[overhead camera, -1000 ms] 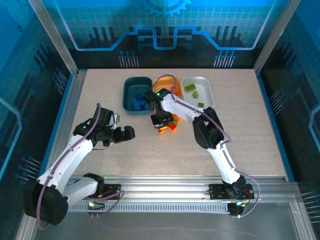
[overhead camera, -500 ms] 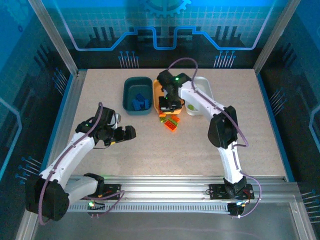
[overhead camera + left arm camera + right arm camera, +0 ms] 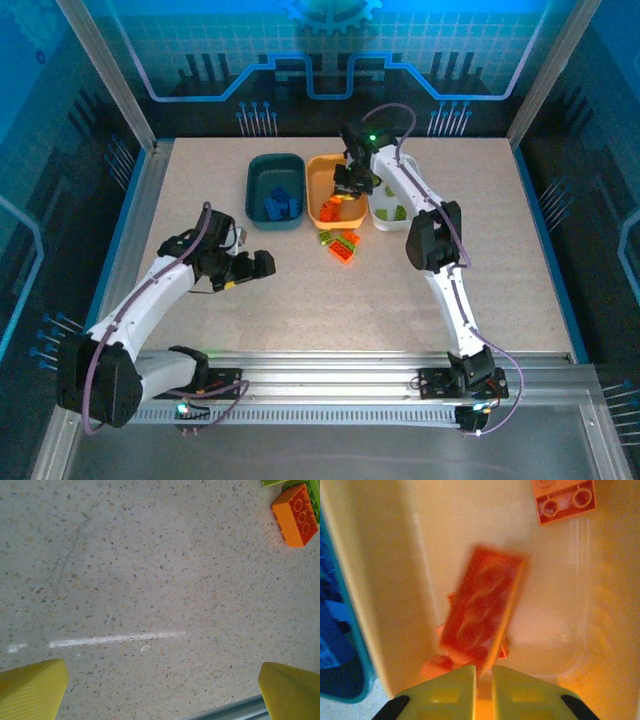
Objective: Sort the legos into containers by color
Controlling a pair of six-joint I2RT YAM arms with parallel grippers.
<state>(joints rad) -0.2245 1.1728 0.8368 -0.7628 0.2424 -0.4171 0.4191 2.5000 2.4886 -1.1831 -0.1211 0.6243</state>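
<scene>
My right gripper point(image 3: 350, 186) hangs over the orange tub point(image 3: 318, 176), just opening, with a flat orange lego point(image 3: 485, 607) that is let go and drops into the tub. More orange legos point(image 3: 564, 500) lie on the tub floor. Blue legos point(image 3: 280, 206) fill the dark teal tub point(image 3: 262, 172), and green ones point(image 3: 392, 212) lie in the white tub point(image 3: 380, 222), which my right arm partly hides. Loose orange and green legos point(image 3: 341, 244) sit on the table in front of the tubs. My left gripper point(image 3: 262, 266) is open over bare tabletop, with an orange lego point(image 3: 296, 516) ahead of it.
The three tubs stand side by side at the back middle of the speckled table point(image 3: 300, 300). A metal rail point(image 3: 330, 372) runs along the near edge. The frame posts point(image 3: 135, 200) bound the left and right sides.
My right gripper rose from the loose pile with the orange lego and swung back and right to above the orange tub. The left arm barely shifted.
</scene>
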